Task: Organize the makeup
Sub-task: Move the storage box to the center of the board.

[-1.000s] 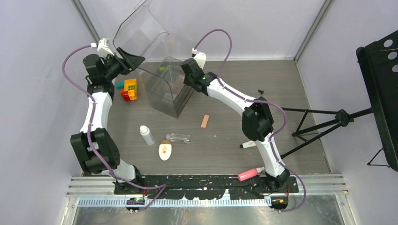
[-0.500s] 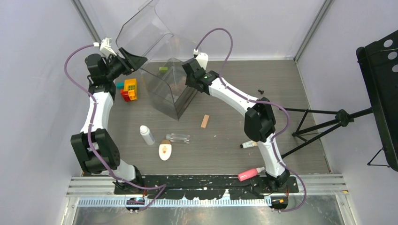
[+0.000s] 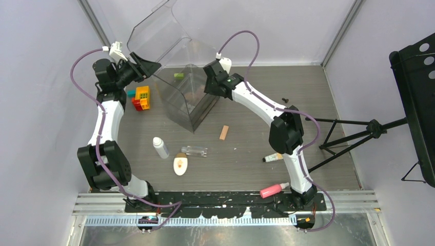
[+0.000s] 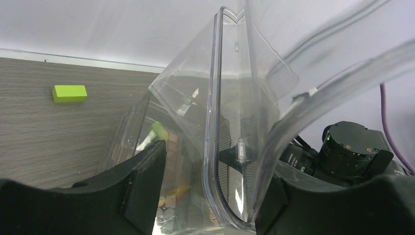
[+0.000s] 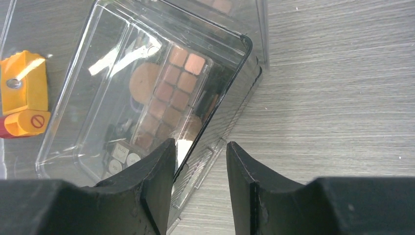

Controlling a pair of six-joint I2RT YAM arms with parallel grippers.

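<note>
Right end effector [image 5: 199, 145] farther right, narrow; left end effector [image 4: 211, 164] at lid [image 4: 214, 73], grip unclear.

**Operator:** Which items lie loose on the worktop [image 3: 246, 154]?

**Technician:** The white bottle [image 3: 160, 147] and the clear bottle [image 3: 194, 151] lie on their sides, near each other. The white oval compact [image 3: 180, 165] lies flat just in front of them. The flat peach sponge [image 3: 224, 132] lies mid-worktop. The cream tube [image 3: 272, 157] and the pink bottle [image 3: 274, 190] lie to the right, the pink bottle nearest the front edge.

**Operator:** And the palette?

**Technician:** The square-pan palette [image 5: 171, 95], with brown and peach pans, lies inside the clear case [image 5: 98, 73]. The round peach sponge [image 5: 139, 81] is beside it.
</note>
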